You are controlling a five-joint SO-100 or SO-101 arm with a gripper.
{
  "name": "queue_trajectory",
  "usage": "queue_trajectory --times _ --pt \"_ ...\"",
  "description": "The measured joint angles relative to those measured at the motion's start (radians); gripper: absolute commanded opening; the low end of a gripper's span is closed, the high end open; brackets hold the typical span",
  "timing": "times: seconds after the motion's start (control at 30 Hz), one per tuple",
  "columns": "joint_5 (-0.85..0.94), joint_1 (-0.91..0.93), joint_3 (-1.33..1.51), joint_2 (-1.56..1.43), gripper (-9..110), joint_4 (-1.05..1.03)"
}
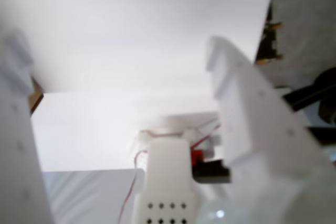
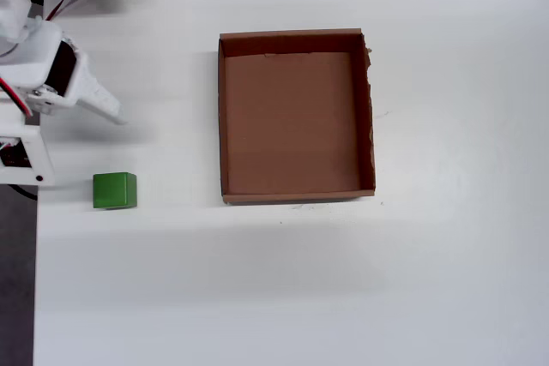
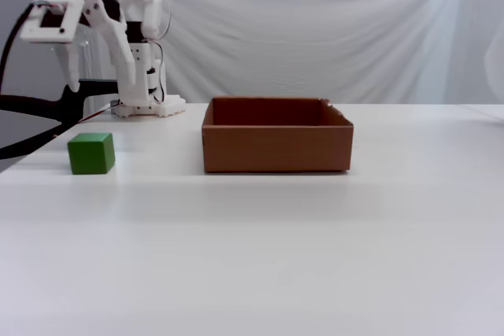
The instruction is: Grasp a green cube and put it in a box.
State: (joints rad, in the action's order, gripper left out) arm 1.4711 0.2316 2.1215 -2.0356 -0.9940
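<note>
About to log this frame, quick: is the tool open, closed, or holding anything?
Tool: open and empty, raised above the table; the green cube sits untouched below it, outside the box.

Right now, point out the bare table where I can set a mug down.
In the overhead view, the table is bare everywhere right of the box and all along the near edge below it. It is crowded only at left, around the green cube and the end effector.

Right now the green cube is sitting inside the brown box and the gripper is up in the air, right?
Not quite. The green cube sits on the white table, outside the empty cardboard box, as the overhead view shows. The gripper is indeed up in the air.
</note>
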Motion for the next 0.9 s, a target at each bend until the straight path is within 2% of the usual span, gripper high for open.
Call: queue_trajectory --times 0.43,0.9 --pt "0.103 -0.014 -0.328 0.344 39 0.038" --pt "0.120 -0.052 -0.382 0.509 35 0.167"
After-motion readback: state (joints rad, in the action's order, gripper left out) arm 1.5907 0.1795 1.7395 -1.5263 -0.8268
